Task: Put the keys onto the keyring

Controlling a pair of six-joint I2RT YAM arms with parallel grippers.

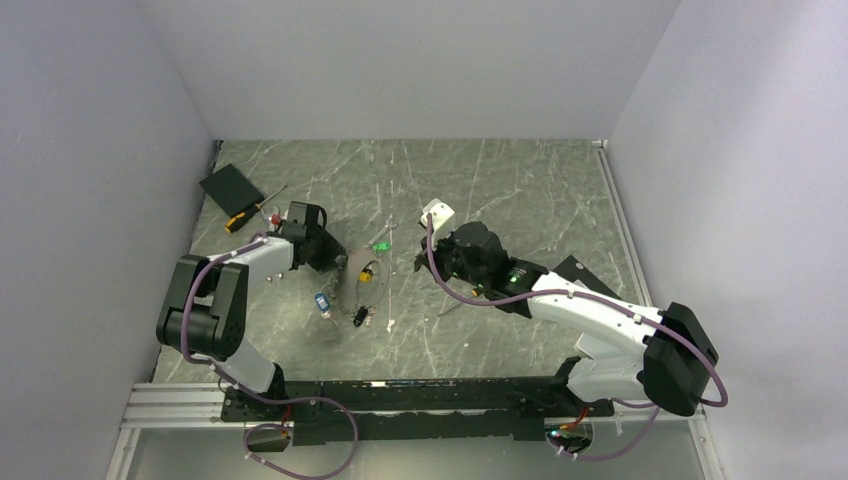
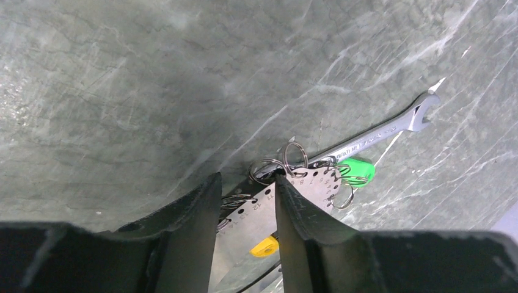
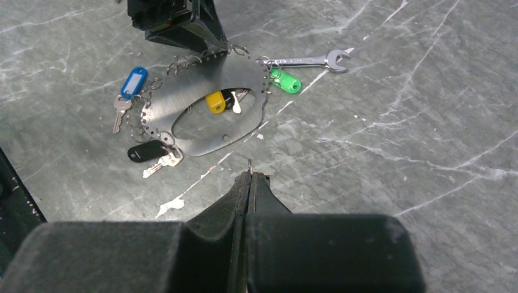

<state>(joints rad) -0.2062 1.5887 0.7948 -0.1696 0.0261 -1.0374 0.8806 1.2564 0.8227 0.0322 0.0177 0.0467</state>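
Soft, even light overall; left wrist view's kinda dim, blurry dark foreground at 6 o'clock, faint tabletop (image 2: 183, 61) sheen.

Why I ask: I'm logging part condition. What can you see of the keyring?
The keyring is a flat oval plate of brushed silver metal with an oval cut-out and numbered holes around its rim, several carrying small wire rings. It lies on the grey table, one edge between the fingers of the left gripper; contact is unclear. The yellow key shows in the cut-out; the green key, blue key and black key sit at its rim.
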